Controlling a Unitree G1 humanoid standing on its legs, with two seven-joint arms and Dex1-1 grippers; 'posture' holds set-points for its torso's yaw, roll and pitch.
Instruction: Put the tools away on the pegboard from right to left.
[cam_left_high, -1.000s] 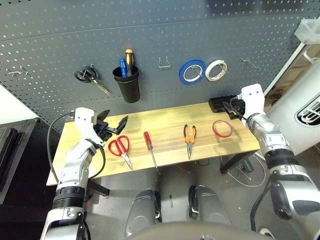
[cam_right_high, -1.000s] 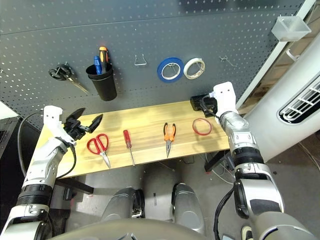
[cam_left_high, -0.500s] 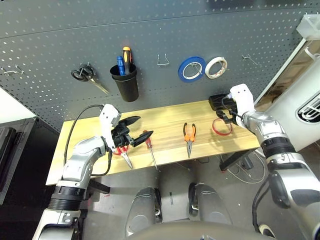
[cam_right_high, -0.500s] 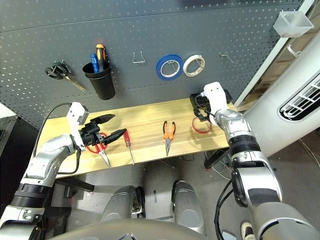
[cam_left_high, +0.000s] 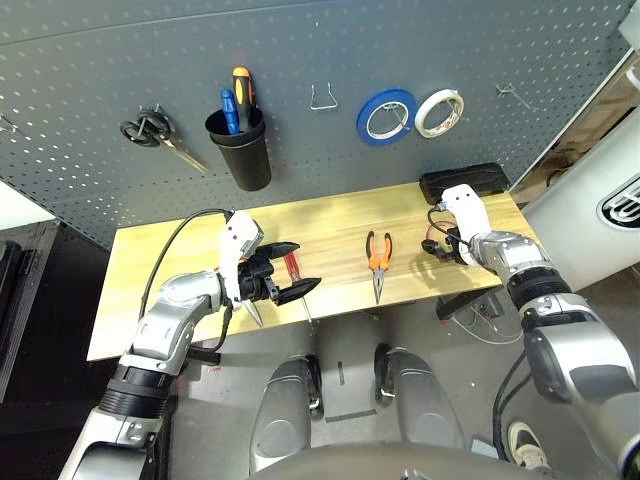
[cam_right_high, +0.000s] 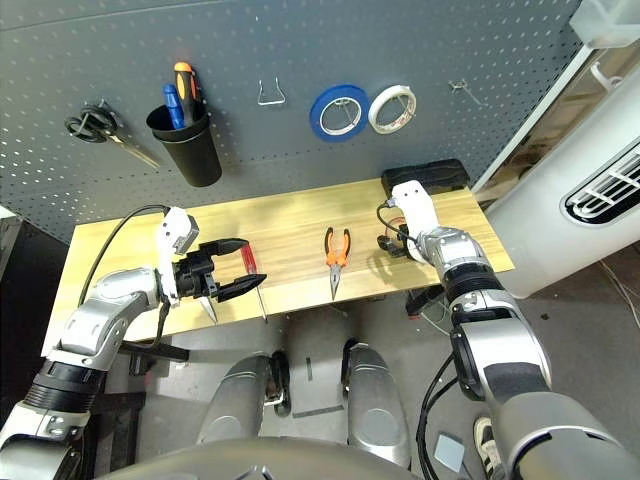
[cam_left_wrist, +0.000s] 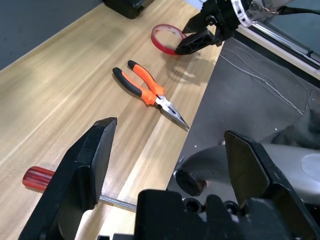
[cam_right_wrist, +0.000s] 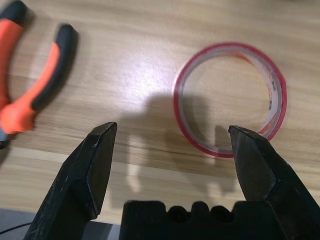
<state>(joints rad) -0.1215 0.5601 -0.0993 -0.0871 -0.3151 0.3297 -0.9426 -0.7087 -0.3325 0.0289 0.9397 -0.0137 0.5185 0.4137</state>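
The thin red tape ring (cam_right_wrist: 277, 95) lies flat on the wooden table (cam_left_high: 160, 260) at its right end. My right gripper (cam_right_wrist: 170, 132) is open just over it, and one finger comes down at the ring's rim (cam_left_wrist: 167, 37). Orange-and-black pliers (cam_left_high: 378, 262) lie mid-table. My left gripper (cam_left_high: 305, 265) hovers open above the red-handled screwdriver (cam_right_high: 249, 262). It covers most of the red-handled scissors, whose blade tips (cam_right_high: 208, 307) stick out below it. The dark grey pegboard (cam_left_high: 100, 70) rises behind the table.
On the pegboard hang black-handled scissors (cam_left_high: 150, 133), a black cup (cam_left_high: 245, 155) holding screwdrivers, a bare wire hook (cam_left_high: 322, 97), a blue tape roll (cam_left_high: 385, 115), a white tape roll (cam_left_high: 438, 112) and a small hook (cam_left_high: 510, 95). A black box (cam_left_high: 465, 182) sits at the table's back right.
My right gripper came down from beside the black box to the red tape ring. My left gripper swung right, from left of the scissors to over the screwdriver. The camera tilted.
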